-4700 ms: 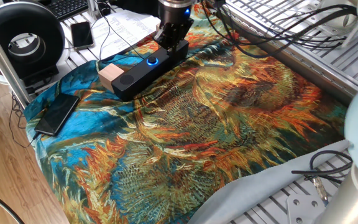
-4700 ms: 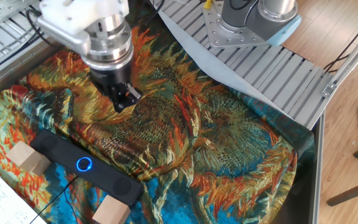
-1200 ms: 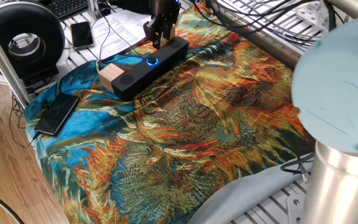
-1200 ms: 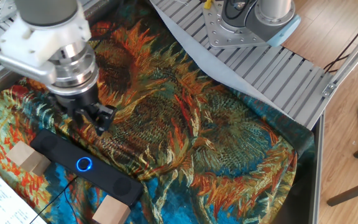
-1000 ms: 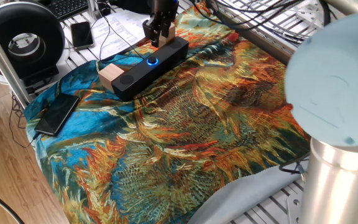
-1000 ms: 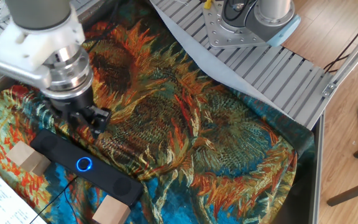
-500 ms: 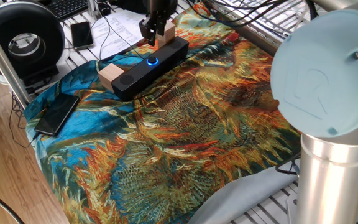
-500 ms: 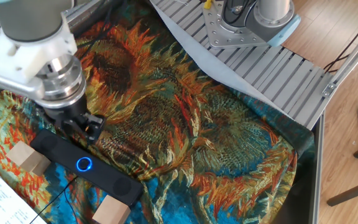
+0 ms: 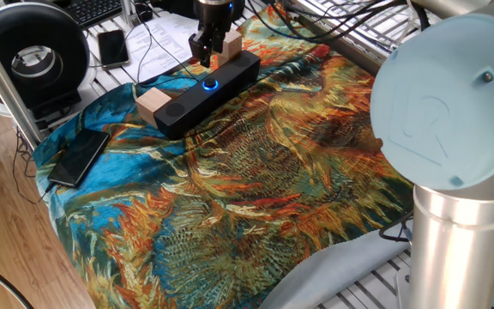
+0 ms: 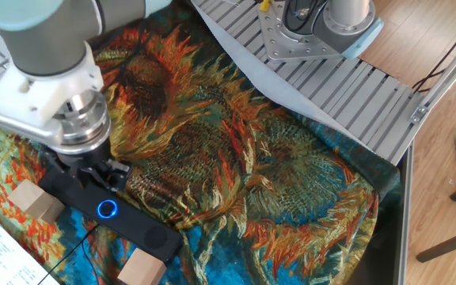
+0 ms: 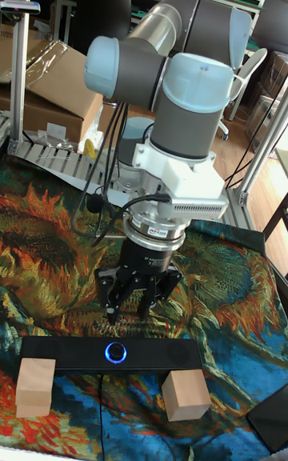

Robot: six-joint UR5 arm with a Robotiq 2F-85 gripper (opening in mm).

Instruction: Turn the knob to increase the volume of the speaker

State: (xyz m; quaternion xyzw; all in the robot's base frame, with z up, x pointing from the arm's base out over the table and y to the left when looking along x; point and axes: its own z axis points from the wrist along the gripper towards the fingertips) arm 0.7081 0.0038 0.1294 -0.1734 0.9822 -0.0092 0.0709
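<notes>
So, nothing turned yet: the gripper (image 11: 128, 306), jaws apart, hovers just beyond the speaker (image 11: 110, 354), near the glowing knob (image 11: 117, 351) — descent, grasp and twist remain.

The black two-finger gripper (image 10: 101, 176) has travelled across the sunflower-patterned cloth (image 10: 236, 158) — from a short way off to just above the long black wooden-ended speaker (image 10: 109, 212).

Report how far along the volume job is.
Done: the gripper is at the speaker. In hand: it hangs open just behind the bar, not touching the knob. Left: moving onto the blue-lit knob, gripping it and turning it.
</notes>
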